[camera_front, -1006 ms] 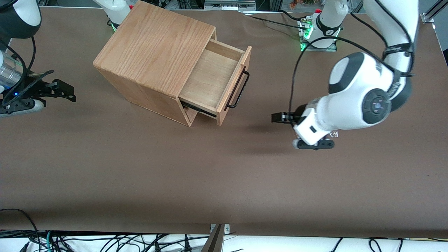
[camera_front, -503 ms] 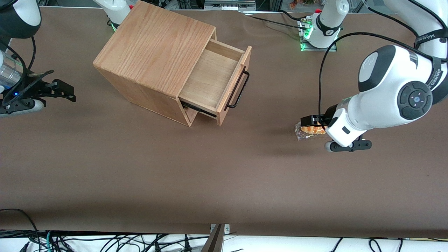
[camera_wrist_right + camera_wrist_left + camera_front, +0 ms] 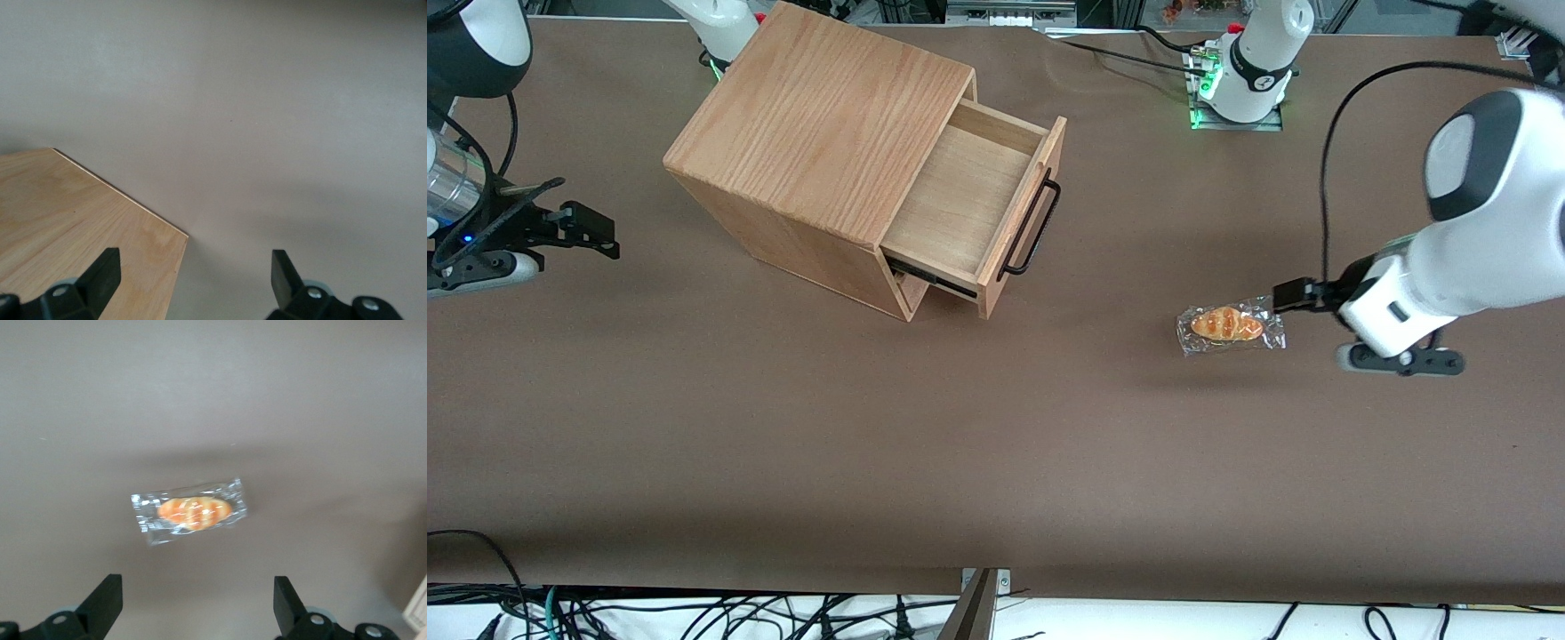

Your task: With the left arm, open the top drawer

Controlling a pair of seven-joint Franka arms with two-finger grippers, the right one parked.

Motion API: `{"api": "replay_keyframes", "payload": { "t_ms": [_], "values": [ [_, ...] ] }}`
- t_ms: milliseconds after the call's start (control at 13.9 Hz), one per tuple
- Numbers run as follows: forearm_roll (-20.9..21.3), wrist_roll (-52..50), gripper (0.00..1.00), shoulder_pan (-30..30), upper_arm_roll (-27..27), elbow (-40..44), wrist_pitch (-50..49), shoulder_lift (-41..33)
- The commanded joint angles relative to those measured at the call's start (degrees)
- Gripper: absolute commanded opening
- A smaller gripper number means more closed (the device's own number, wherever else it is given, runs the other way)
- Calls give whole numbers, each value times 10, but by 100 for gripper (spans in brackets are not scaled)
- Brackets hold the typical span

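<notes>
In the front view, your top drawer [image 3: 971, 197] stands pulled out of the wooden box [image 3: 818, 133], black bar handle [image 3: 1033, 228] showing. Your gripper [image 3: 1291, 294] hovers well apart from it, toward the working arm's end, just beside a wrapped bread roll [image 3: 1229, 325] on the brown table [image 3: 996, 462].

In the left wrist view, your fingers [image 3: 107, 603] are spread wide, holding nothing, above the roll [image 3: 192, 511].

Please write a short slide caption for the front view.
Top drawer open; left arm's open claw beside wrapped bread.

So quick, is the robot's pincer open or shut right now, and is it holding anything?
Left arm's pincer: open and empty, hanging above the table near the wrapped bun, well away from the pulled-out drawer.
</notes>
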Motion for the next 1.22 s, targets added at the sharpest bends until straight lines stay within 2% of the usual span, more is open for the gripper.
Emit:
{"api": "replay_keyframes", "payload": {
  "t_ms": [0, 216, 503, 790, 1006, 1150],
  "values": [
    [13, 94, 100, -1, 43, -101, 28, -92],
    [14, 114, 100, 5, 58, -155, 28, -165],
    [14, 110, 100, 6, 53, -158, -5, -209],
    [15, 115, 100, 9, 53, -143, 0, -210],
    [47, 114, 100, 7, 50, -131, 16, -206],
    [47, 110, 100, 8, 51, -131, 16, -206]
  ]
}}
